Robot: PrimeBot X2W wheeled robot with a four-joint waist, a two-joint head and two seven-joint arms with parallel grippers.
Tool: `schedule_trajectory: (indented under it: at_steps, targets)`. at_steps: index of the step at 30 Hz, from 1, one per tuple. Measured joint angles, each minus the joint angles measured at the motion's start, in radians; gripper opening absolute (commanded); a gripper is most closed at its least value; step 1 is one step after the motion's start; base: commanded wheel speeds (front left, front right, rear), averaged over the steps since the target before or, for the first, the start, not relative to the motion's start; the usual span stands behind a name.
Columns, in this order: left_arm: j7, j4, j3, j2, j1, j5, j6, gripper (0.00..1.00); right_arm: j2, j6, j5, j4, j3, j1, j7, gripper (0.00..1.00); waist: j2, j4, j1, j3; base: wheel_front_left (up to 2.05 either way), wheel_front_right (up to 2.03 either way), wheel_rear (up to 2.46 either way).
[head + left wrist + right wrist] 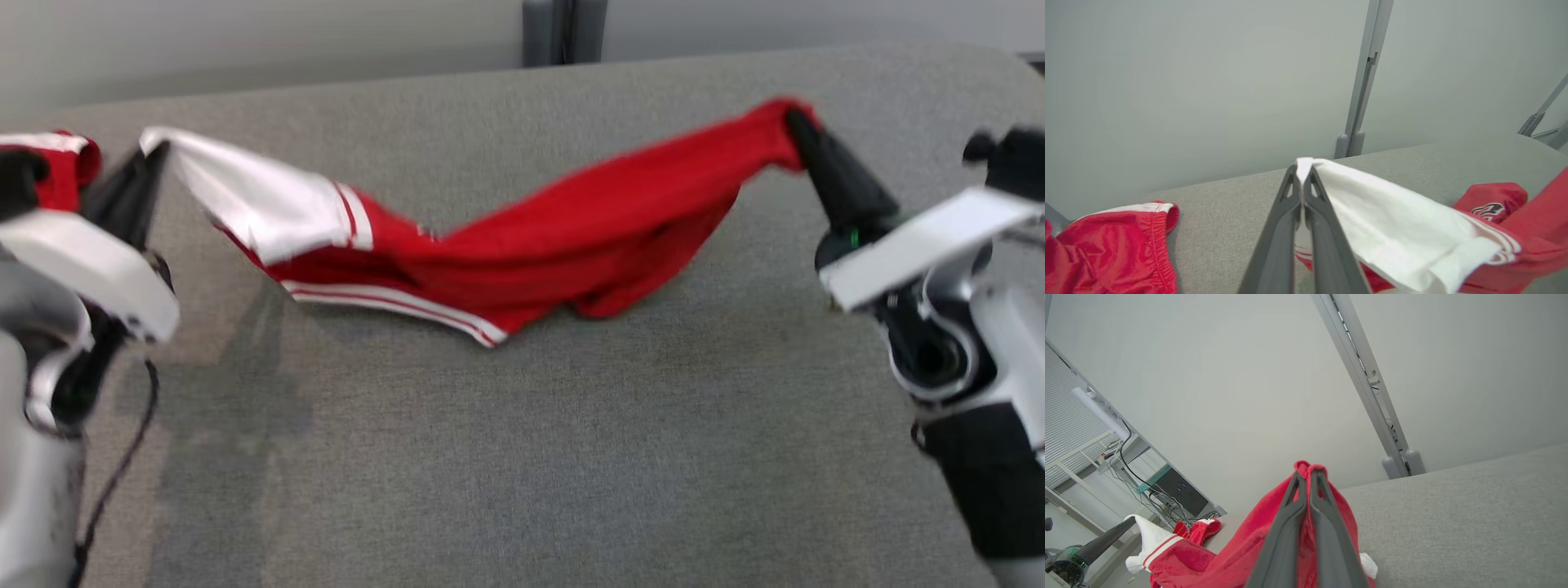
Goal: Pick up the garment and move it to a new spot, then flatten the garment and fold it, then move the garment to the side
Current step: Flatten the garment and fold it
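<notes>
Red-and-white fabric garments: two. A long red garment with a white end [571,237] hangs over the far half of the grey fabric-covered table [571,457]; a bunched red piece with white trim [1118,245] lies at its left edge. Tables: one. Dark two-fingered grippers: two, left gripper [157,153] and right gripper [796,121]. Grey metal uprights [1363,81] beyond the far edge: two.
</notes>
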Motion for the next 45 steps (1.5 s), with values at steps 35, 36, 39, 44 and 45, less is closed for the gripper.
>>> schedule_trajectory:
  at_steps: [35,36,39,44,45]
  targets:
    - [-0.273,0.635,-0.365,0.106,-1.120,-0.017,-0.008,0.00,-0.043,0.000,0.162,0.475,0.226,-0.936,-0.193,0.00,0.0000,-0.017,0.0000,0.269,0.00,0.00,0.00]
    - [-0.258,0.647,-0.379,0.104,-1.115,-0.033,-0.008,0.00,-0.047,0.000,0.171,0.481,0.240,-0.918,-0.186,0.00,0.0000,-0.015,0.0000,0.265,0.00,0.00,0.00]
    - [-0.193,0.670,-0.435,0.107,-1.068,-0.079,-0.008,0.00,-0.058,0.000,0.194,0.498,0.289,-0.856,-0.163,0.00,0.0000,-0.011,0.0000,0.246,0.00,0.00,0.00]
    - [-0.061,0.679,-0.542,0.134,-0.922,-0.166,-0.009,0.00,-0.071,0.000,0.244,0.497,0.382,-0.733,-0.107,0.00,0.0000,-0.008,0.0000,0.194,0.00,0.00,0.00]
    - [-0.035,0.670,-0.565,0.144,-0.890,-0.186,-0.009,0.00,-0.077,0.000,0.254,0.494,0.403,-0.706,-0.092,0.00,0.0000,-0.008,0.0000,0.181,0.00,0.00,0.00]
